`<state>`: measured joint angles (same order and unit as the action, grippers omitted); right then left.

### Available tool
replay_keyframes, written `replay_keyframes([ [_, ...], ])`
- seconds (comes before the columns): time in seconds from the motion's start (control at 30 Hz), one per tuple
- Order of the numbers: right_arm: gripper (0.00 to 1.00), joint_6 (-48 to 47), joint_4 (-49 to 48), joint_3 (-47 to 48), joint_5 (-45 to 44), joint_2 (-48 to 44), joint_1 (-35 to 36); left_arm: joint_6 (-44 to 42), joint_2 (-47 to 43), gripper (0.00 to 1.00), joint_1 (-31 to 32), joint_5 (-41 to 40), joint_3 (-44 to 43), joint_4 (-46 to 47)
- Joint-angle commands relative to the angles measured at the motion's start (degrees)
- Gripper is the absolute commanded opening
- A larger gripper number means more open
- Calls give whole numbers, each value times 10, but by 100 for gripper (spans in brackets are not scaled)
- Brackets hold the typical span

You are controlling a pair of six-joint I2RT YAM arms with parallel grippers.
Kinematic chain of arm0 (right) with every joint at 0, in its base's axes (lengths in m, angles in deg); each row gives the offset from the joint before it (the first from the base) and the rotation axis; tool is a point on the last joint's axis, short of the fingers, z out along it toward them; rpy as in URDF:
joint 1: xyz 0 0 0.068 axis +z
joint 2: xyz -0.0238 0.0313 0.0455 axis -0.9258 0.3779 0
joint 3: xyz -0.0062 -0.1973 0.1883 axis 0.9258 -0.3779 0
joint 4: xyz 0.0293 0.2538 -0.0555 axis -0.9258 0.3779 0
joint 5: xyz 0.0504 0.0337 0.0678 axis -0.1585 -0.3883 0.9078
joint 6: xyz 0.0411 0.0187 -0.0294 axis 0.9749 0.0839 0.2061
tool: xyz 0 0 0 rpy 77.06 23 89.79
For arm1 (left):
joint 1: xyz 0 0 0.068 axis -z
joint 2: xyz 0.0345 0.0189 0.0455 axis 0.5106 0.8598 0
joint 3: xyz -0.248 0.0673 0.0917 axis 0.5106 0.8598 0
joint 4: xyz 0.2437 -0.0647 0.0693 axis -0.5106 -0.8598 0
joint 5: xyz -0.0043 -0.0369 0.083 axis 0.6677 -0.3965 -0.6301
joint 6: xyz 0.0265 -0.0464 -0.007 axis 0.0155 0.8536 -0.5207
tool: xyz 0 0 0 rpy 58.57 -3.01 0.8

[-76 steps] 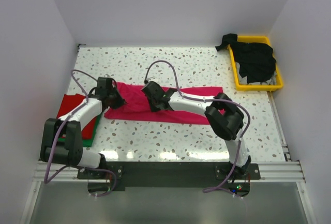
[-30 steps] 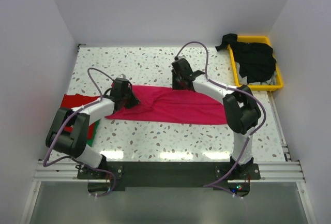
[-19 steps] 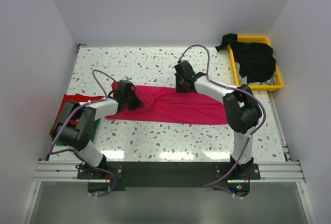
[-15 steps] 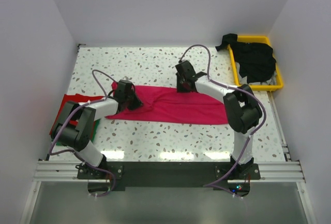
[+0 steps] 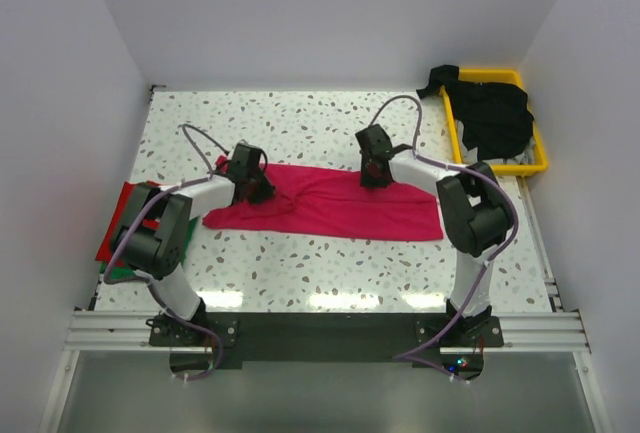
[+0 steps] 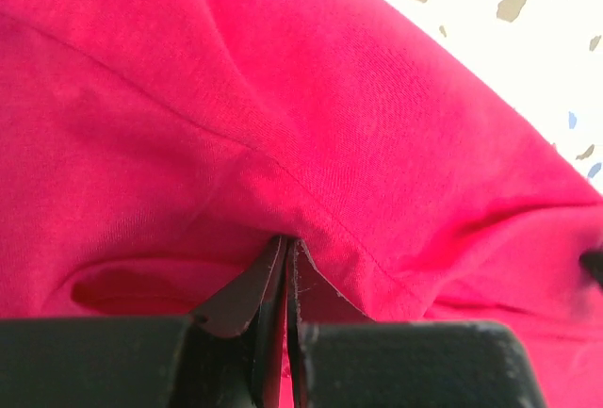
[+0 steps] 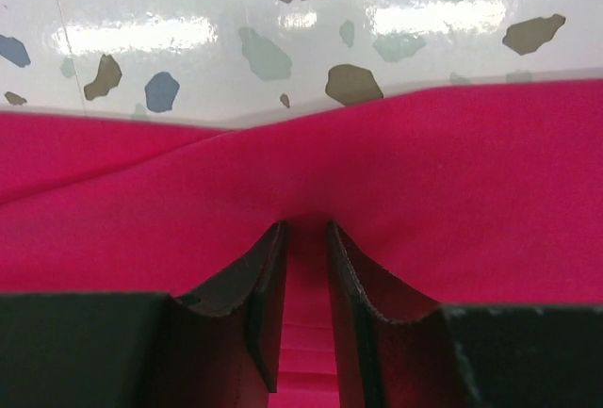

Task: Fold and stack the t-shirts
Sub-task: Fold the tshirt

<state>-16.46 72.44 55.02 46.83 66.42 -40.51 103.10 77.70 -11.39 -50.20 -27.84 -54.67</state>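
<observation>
A magenta-pink t-shirt (image 5: 330,208) lies stretched left to right across the middle of the speckled table (image 5: 300,123). My left gripper (image 5: 254,179) sits at the shirt's far left part. In the left wrist view this gripper (image 6: 285,238) is shut, pinching a seam fold of the pink cloth (image 6: 330,97). My right gripper (image 5: 375,169) is at the shirt's far edge, near the middle. In its wrist view the right gripper (image 7: 303,226) rests on flat pink cloth (image 7: 424,172) with narrowly parted fingers. A red t-shirt (image 5: 125,215) lies over a green one (image 5: 120,274) at the left edge.
A yellow tray (image 5: 462,158) at the back right holds black t-shirts (image 5: 495,118), one hanging over its far left corner. White walls close in the table on three sides. Purple cables loop above both arms.
The right gripper has slid rightwards along the shirt's far edge, and the left gripper has shifted slightly to the right and away. The pink shirt now lies flatter and wider.
</observation>
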Motion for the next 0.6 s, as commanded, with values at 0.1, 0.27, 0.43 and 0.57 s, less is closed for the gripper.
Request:
replay_keyframes([
  [0.1, 29, 42, -3, -78, 20, -63, 1, -1, 79, 9, 2, -63, -70, -50],
  [0.27, 28, 101, -72, -161, 107, -125, 10, -45, 151, 9, 1, -79, -174, -89],
  [0.43, 28, 192, -137, -234, 136, -166, 59, -122, 253, 9, -6, -78, -330, -138],
  [0.57, 28, 287, -209, -259, 166, -181, 110, -164, 343, 9, -18, -10, -452, -168],
])
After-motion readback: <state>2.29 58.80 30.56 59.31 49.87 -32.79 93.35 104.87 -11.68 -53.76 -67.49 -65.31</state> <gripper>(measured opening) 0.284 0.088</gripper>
